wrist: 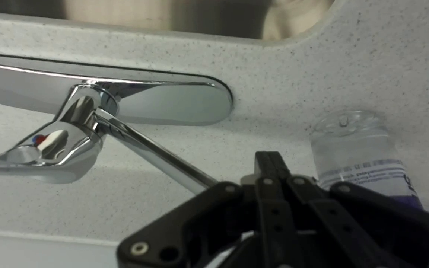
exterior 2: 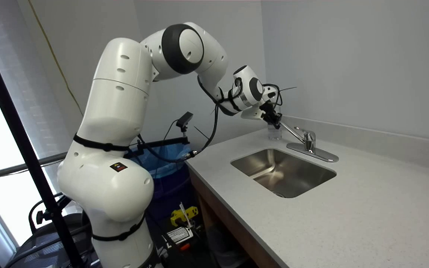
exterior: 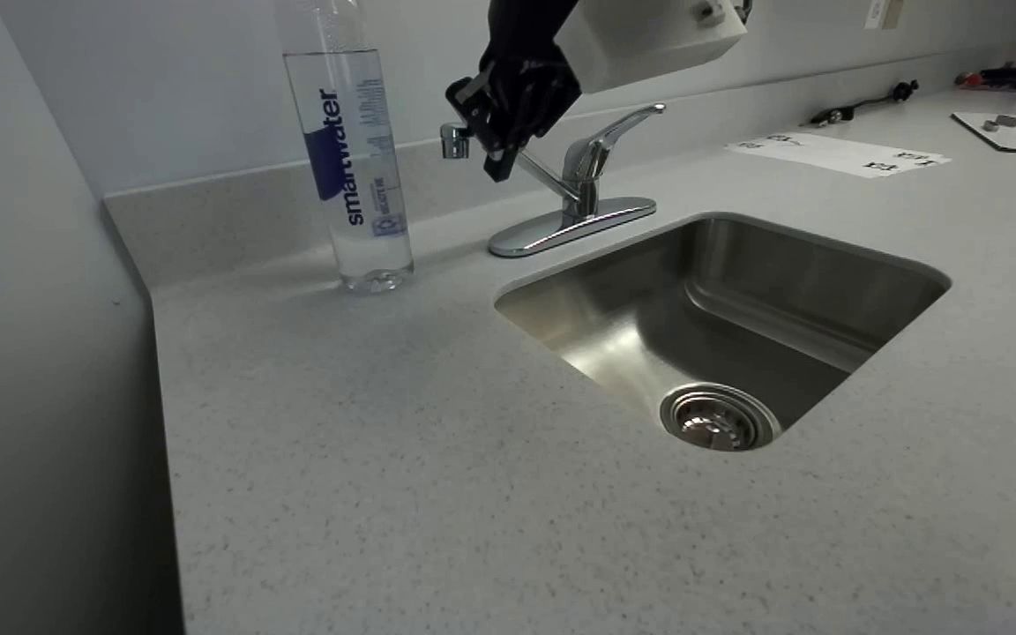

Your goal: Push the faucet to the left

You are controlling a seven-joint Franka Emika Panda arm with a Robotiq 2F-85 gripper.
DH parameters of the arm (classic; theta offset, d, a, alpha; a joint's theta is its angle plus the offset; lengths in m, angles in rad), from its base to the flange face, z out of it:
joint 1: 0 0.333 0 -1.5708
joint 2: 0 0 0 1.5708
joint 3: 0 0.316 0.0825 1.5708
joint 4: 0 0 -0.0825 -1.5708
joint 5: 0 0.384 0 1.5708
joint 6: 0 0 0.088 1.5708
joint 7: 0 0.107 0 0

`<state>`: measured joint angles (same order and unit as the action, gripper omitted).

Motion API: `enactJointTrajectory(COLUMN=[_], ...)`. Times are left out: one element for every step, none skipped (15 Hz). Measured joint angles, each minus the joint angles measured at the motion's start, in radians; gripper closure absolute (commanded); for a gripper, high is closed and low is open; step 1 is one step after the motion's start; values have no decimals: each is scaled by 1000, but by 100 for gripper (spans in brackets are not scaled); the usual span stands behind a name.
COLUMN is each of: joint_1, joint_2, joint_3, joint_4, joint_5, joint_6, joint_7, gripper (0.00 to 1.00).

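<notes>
“Looking at that small shiny chrome faucet, standing on its oval base plate just behind the rectangular stainless-steel sink, how are you expecting it to handle?”

“Stiff and hard, I'm guessing, hardly fragile. The long thin spout should be swivelling about its upright body, so nobody is having to lift it.”

“And where are you taking hold?”

“I'm not wanting a grip, just a sideways push on the spout out near its tip, where leverage is helping; close to the body, it's probably going to be resisting more. That polished metal is looking slippery, so the push could be sliding off.”

“What is the black two-fingered gripper doing?”

“Its jaws are lying together, with nothing showing between them, and it's hanging at the outer part of the spout. Whether it's touching the metal, I'm not managing to tell.”

“A tall clear water bottle with a blue label is standing on the side the spout is pointing to; a careless swing may be knocking it.”

“And I'm not seeing whether the plate is fastened to the speckled pale countertop.”
</notes>
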<state>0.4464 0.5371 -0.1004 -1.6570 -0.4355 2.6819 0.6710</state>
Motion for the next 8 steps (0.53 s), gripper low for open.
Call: enactJointTrajectory(joint_1=[7, 11, 12, 10, 5, 0, -6, -13], joint_2=[5, 8, 10, 12, 15, 17, 18, 19], joint_3=[-10, -17, -18, -17, -14, -10, -4, 3], joint_4=[3, 5, 5, 5, 5, 4, 2, 0], joint_5=[0, 0, 2, 7, 16, 27, 40, 55], joint_6=[5, 6, 5, 1, -7, -23, -47, -75], joint_7=[10, 16, 17, 15, 8, -4, -20, -40], gripper=[100, 100, 100, 100, 100, 100, 100, 100])
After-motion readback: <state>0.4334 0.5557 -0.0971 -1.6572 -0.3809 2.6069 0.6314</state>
